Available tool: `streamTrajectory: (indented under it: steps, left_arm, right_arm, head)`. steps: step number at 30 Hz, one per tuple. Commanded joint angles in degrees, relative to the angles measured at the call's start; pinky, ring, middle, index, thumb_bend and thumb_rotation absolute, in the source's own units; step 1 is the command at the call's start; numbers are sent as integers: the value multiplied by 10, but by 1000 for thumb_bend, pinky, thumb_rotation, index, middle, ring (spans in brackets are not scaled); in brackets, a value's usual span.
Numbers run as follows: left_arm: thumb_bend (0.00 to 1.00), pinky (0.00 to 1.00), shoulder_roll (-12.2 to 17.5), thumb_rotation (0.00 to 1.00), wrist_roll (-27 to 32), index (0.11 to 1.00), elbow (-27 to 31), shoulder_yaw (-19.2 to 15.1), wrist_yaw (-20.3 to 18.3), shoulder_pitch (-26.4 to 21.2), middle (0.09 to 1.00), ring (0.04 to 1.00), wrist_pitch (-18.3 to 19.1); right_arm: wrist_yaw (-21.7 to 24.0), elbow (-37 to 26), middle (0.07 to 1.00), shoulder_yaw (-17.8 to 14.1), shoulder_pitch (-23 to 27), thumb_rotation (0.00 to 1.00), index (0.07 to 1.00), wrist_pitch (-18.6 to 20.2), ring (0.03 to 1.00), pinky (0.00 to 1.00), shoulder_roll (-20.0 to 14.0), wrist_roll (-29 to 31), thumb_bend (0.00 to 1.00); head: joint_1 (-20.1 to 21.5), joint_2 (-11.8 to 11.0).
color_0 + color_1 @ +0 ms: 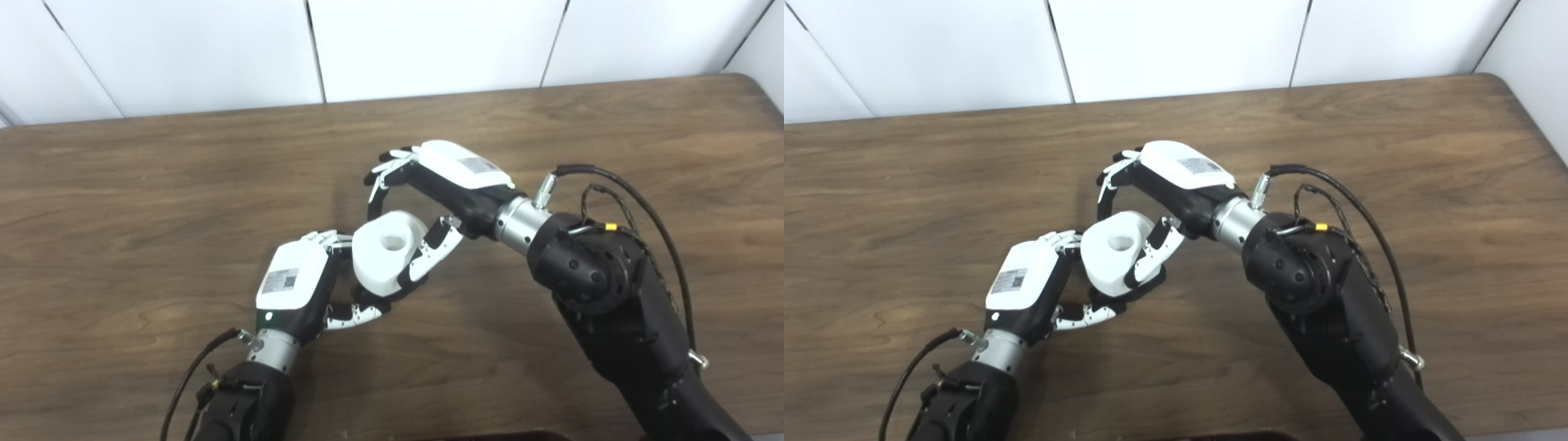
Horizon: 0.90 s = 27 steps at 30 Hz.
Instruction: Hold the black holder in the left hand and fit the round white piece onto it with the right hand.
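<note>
The round white piece (383, 257), a thick ring with a hole on top, sits tilted in the middle of the wooden table (153, 202). It rests on the black holder (398, 293), of which only a dark rim shows beneath it. My left hand (300, 282) comes in from the lower left and is shut on the holder, with its fingers behind the piece and its thumb below. My right hand (441, 177) reaches in from the right and grips the white piece, thumb on its right side and fingers (380, 184) arched over its far edge.
Bare wooden table lies all around the hands. A white panelled wall (429, 43) runs behind the table's far edge. My right forearm (606, 294), with its loose black cables, crosses the lower right of the view.
</note>
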<state>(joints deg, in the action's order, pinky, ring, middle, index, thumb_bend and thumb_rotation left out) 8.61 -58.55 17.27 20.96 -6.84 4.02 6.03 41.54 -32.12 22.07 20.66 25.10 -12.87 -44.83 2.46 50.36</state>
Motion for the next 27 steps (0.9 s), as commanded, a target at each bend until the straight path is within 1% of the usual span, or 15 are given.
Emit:
streamTrajectory:
  steps: [1, 6, 12, 16, 21, 27]
  left_arm:
    - [520, 870, -3, 59, -5, 486, 9, 6, 3, -7, 759, 840, -6]
    - [520, 871, -4, 59, -8, 486, 11, 7, 1, -7, 760, 840, -5]
    - [520, 872, -3, 58, -5, 486, 13, 6, 1, -6, 765, 842, -6]
    - [521, 870, -3, 58, -4, 486, 15, 5, -1, -6, 762, 840, -5]
    - [521, 876, -2, 58, -6, 486, 18, 4, -8, -6, 766, 845, -2]
    - [521, 868, -3, 57, -1, 486, 19, 1, -5, -5, 764, 840, -4]
  right_arm:
    - [-11, -1, 820, 1, 0, 145, 483, -15, 935, 977, -4, 1, 517]
    - [-18, 2, 816, 2, -3, 144, 483, -18, 930, 972, -4, 3, 518]
    - [-16, 3, 817, 3, -1, 144, 483, -16, 931, 978, -6, 5, 517]
    - [-13, 5, 814, 1, 4, 142, 483, -18, 924, 967, -14, 2, 518]
    - [-3, 8, 821, -4, 9, 141, 484, -10, 937, 987, -24, 5, 519]
    - [1, 10, 822, -7, 15, 140, 484, -3, 937, 982, -35, 5, 519]
  head:
    - [1, 1]
    - [0, 2]
    - [5, 5]
    - [7, 6]
    - [10, 7]
    - [10, 8]
